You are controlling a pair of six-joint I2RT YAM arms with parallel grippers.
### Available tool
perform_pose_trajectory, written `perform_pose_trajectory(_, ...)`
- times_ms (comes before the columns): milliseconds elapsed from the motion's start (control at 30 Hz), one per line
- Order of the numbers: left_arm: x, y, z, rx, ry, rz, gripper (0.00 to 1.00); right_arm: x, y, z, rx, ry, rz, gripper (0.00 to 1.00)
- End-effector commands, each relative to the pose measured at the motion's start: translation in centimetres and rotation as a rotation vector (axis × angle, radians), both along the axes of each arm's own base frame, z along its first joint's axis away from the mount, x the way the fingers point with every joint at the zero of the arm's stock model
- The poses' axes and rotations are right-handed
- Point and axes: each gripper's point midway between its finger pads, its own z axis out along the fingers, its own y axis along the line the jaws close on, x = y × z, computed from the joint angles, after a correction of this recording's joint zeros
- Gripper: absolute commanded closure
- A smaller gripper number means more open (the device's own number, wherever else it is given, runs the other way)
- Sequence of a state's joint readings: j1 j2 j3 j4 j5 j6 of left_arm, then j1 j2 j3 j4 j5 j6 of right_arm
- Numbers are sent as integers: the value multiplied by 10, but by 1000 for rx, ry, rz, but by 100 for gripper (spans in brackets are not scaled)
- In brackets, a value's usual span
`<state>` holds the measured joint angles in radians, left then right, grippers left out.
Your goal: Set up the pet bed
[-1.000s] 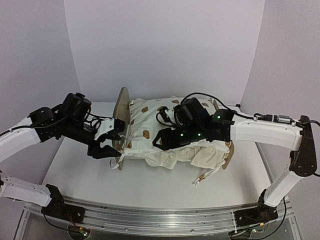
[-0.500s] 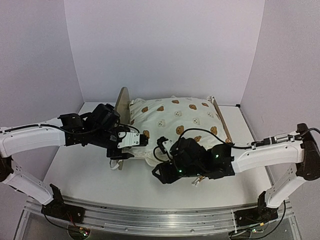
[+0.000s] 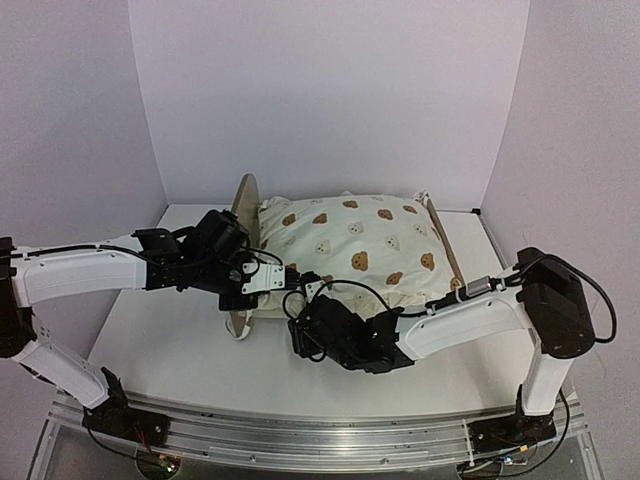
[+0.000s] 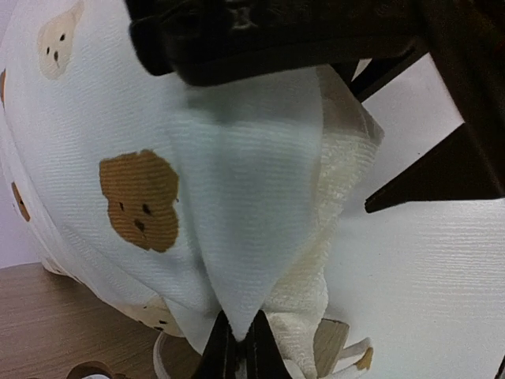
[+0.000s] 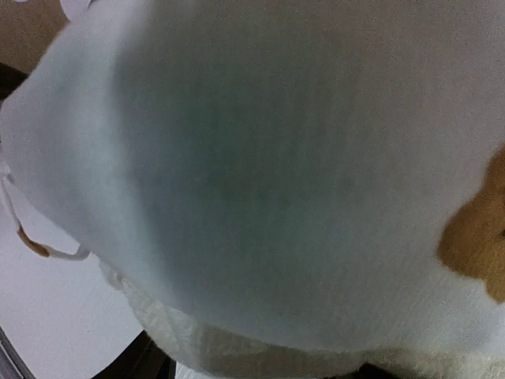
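Pale lilac walls [image 3: 330, 90] close in a white table [image 3: 150, 340], and the pet bed [image 3: 443, 245] sits toward the back middle of it, running left to right. From my overhead camera I see its rounded wooden end board [image 3: 245, 205] standing up at the left. A cream duvet [image 3: 350, 235] printed with brown bears is puffed up over most of the frame.

My left gripper [image 3: 272, 282] is at the near left corner of the duvet, just in front of that end board. On its wrist camera the fingertips [image 4: 218, 357] are pressed together on a pointed fold of the bear-print cloth, so it is pinching the duvet. A coarser cream layer [image 4: 343, 181] hangs beside the fold, with brown wood showing at lower left.

My right gripper [image 3: 303, 330] reaches across low along the bed's near edge, its head tucked against the front of the bedding close to the left gripper. Its wrist camera is filled almost entirely with white cloth and part of one bear. Its fingers are spread. A thin tie string [image 5: 31, 241] with a brown tip dangles over the table at the left of that view.
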<state>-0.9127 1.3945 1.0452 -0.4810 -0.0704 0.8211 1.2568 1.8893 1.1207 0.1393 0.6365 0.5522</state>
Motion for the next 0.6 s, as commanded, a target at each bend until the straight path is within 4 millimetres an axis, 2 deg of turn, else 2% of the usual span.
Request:
perform_pose_trajectory(0, 12, -11, 38, -124, 40, 36, 100, 33, -4, 21, 93, -76, -161, 51)
perform_pose_trajectory(167, 1, -14, 47, -164, 142, 14, 100, 43, -24, 20, 102, -79, -228, 90)
perform_pose_trajectory(233, 3, -11, 49, -168, 148, 22, 100, 40, -27, 27, 89, -88, -192, 99)
perform_pose_trajectory(400, 9, 1, 50, -167, 157, 39, 100, 13, -28, 47, 78, -63, 16, 100)
perform_pose_trajectory(567, 14, 5, 58, -186, 148, 45, 100, -15, -45, 71, 137, -23, 169, 100)
